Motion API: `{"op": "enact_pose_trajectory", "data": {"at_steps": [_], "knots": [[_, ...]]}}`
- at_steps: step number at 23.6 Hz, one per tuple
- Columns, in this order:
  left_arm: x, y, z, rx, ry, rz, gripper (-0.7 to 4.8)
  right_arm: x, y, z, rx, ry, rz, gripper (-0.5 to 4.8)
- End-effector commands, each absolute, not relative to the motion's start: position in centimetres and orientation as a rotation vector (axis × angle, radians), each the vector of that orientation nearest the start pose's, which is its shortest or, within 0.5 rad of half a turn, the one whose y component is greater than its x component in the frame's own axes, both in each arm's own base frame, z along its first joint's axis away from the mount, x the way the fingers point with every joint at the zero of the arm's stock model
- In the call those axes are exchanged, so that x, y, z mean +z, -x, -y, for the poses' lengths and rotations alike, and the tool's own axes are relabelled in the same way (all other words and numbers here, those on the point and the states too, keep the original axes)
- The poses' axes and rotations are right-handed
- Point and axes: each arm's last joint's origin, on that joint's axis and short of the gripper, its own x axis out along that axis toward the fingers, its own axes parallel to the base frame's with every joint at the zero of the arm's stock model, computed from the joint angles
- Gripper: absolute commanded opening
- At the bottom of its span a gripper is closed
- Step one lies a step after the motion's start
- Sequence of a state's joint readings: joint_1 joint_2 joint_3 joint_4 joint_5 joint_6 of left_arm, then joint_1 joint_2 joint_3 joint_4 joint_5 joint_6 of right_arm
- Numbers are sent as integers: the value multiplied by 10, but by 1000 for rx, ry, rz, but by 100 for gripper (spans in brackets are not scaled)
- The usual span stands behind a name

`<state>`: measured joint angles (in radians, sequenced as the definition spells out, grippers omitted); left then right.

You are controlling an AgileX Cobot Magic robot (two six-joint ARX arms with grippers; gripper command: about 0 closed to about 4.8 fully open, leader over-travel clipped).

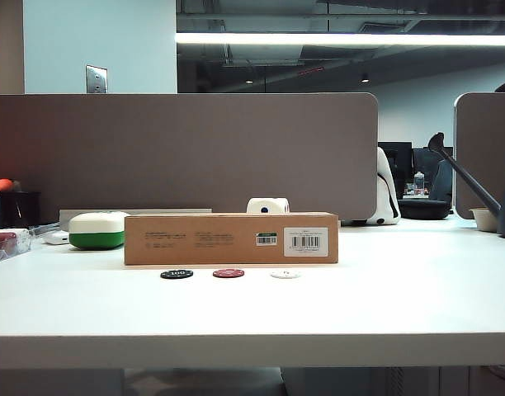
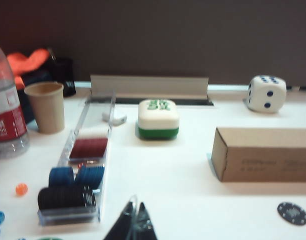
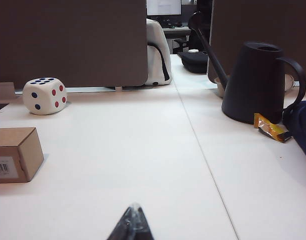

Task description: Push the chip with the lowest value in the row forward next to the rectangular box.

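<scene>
Push not begun: white chip (image 1: 285, 274) lies in row with dark red chip (image 1: 228, 273) and black chip (image 1: 176, 274), short of cardboard box (image 1: 231, 238); left hand (image 2: 134, 226) and right hand (image 3: 133, 224) clenched, well apart.

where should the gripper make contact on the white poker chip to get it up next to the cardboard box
The small flat round white poker chip lies flat, too thin to pinch. Set the closed right gripper against its near rim, the side away from the long brown cardboard box, and push forward. The left gripper sits nearer the black chip.
</scene>
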<state>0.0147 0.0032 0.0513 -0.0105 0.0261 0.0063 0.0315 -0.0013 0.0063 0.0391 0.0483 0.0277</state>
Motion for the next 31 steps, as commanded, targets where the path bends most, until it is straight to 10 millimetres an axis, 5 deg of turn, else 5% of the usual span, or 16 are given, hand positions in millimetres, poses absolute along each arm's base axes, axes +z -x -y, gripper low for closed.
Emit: {"op": "enact_pose_trajectory", "data": {"at_steps": [1, 10, 15, 21, 31], "knots": [[191, -92, 0, -17, -5, 75, -5, 169, -97, -2, -9, -65, 53, -9], [224, -97, 8, -101, -4, -16, -5, 169, -97, -2, -2, -353, 54, -9], [243, -123, 48, -390, -35, -181, -5, 169, -97, -2, 1, -404, 53, -9], [244, -151, 88, -547, -90, -347, -5, 169, -97, -2, 9, -577, 54, -9], [222, -197, 113, -541, -138, -563, -5, 163, -97, -8, 185, -631, -70, -9]]}}
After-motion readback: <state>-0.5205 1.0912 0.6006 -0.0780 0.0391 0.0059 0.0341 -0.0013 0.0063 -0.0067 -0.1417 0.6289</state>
